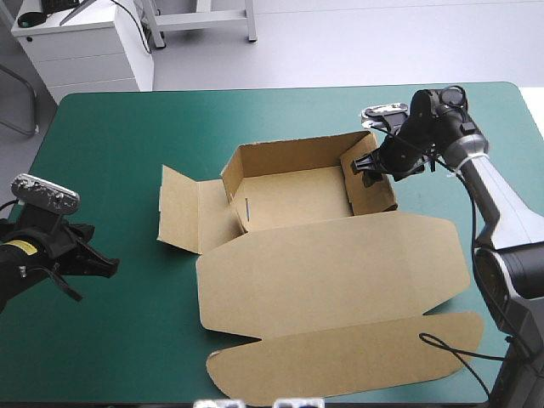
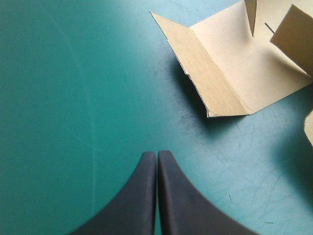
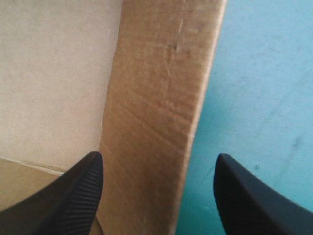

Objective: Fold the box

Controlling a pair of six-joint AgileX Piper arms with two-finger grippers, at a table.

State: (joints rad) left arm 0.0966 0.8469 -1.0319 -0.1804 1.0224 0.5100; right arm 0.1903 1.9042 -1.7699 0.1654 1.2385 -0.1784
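The brown box (image 1: 297, 191) lies mid-table as an open tray with its far and side walls raised. Its wide lid (image 1: 331, 276) lies flat toward the front edge. A side flap (image 1: 180, 208) lies spread out on the left. My right gripper (image 1: 368, 168) is open at the tray's right wall (image 1: 374, 191). In the right wrist view that wall (image 3: 156, 98) stands between the two fingers of the right gripper (image 3: 159, 169). My left gripper (image 1: 106, 265) rests shut over the cover, well left of the box. Its wrist view shows the left gripper (image 2: 156, 155) short of the side flap (image 2: 220, 73).
The lid's front flap (image 1: 340, 357) reaches almost to the table's front edge. Teal-green cover (image 1: 110, 153) stretches between my left gripper and the box, and along the far edge behind the tray.
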